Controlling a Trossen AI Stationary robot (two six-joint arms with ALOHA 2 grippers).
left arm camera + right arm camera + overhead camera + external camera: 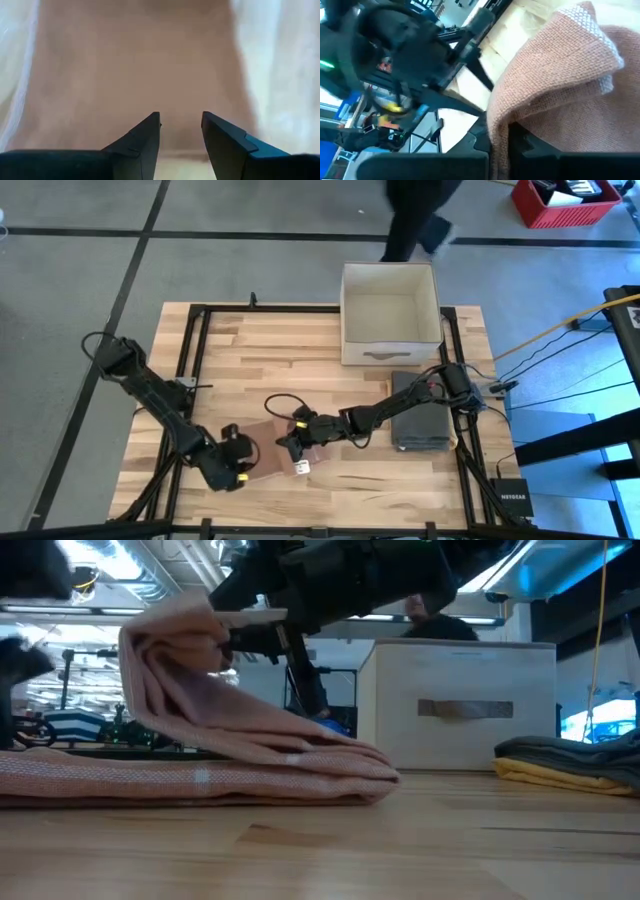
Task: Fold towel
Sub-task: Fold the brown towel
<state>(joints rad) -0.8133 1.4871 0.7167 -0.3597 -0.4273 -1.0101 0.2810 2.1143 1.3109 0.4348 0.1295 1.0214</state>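
A pinkish-brown towel (268, 435) lies near the table's front, left of centre. In the low view its lower layer (150, 783) lies flat on the wood, while an upper layer rises slanting to my right gripper (228, 638), which is shut on it. From above, my right gripper (292, 442) reaches in from the table's right, over the towel. My left gripper (238, 470) hovers at the towel's near left edge. Its fingers (181, 125) stand open with nothing between them, and the towel (135, 75) fills its view. My right gripper pinches the towel's raised edge (520, 117) between its two fingers, coming almost level from the table's right. How many layers it holds, I cannot tell. The held part (170, 635) is lifted clear and curls over; the towel slopes down to its right end (370, 765), which lies on the lower layer.
A white box (390, 305) stands at the far edge, right of centre. A stack of folded grey and yellow towels (420, 420) lies at the right, in front of it. Beyond the table a person (420, 220) walks past, and a red crate (565, 205) stands on the floor.
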